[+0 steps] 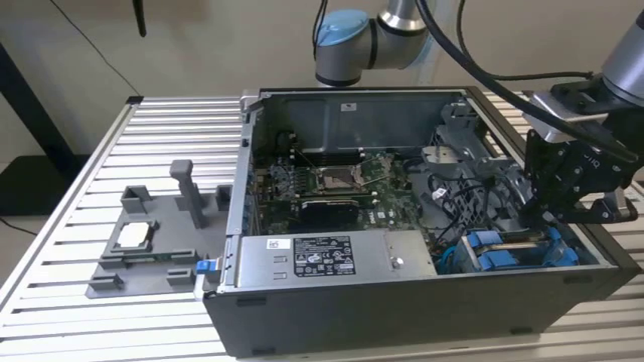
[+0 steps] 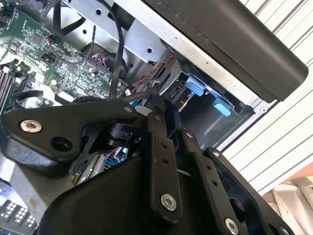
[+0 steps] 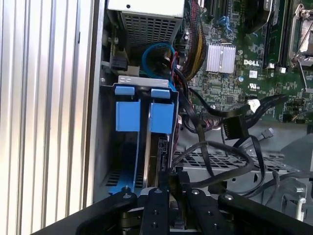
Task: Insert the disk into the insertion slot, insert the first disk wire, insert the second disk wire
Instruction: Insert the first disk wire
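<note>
Hand [image 3: 177,182] pressed together, grasp unclear | near disk [image 3: 160,117] seated in insertion slot [image 3: 142,80]

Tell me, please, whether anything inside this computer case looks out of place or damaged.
Nothing looks damaged or spilled. The one untidy thing: black cables sprawl loose over the perforated plate beside the drive cage, and one connector seems to hang unplugged.
</note>
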{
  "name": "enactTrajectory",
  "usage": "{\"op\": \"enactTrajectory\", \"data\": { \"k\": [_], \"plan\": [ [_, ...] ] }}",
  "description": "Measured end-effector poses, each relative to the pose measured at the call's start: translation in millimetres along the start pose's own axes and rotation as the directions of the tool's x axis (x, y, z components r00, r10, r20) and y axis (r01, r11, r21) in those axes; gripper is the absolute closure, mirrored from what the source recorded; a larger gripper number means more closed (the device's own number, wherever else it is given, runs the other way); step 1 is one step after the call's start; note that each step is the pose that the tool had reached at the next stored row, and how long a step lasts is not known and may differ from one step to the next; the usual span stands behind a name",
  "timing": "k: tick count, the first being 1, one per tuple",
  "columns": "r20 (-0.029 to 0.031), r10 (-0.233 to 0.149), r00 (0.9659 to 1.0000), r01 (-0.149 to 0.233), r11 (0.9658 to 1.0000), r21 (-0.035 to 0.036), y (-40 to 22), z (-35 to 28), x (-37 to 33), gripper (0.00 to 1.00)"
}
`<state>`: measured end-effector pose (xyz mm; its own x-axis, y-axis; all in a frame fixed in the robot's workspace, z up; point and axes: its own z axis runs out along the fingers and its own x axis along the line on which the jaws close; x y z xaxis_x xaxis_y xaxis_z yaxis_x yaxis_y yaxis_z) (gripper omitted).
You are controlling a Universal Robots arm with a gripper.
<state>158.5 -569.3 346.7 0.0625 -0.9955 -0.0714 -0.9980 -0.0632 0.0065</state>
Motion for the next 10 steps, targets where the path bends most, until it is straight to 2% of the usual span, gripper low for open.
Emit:
{"op": "enactTrajectory", "data": {
  "k": [10],
  "plan": [
    [0.0002, 0.023, 0.9997, -0.023, 0.9997, 0.0016, -2.1, 4.1, 4.4, 0.81]
  ]
}}
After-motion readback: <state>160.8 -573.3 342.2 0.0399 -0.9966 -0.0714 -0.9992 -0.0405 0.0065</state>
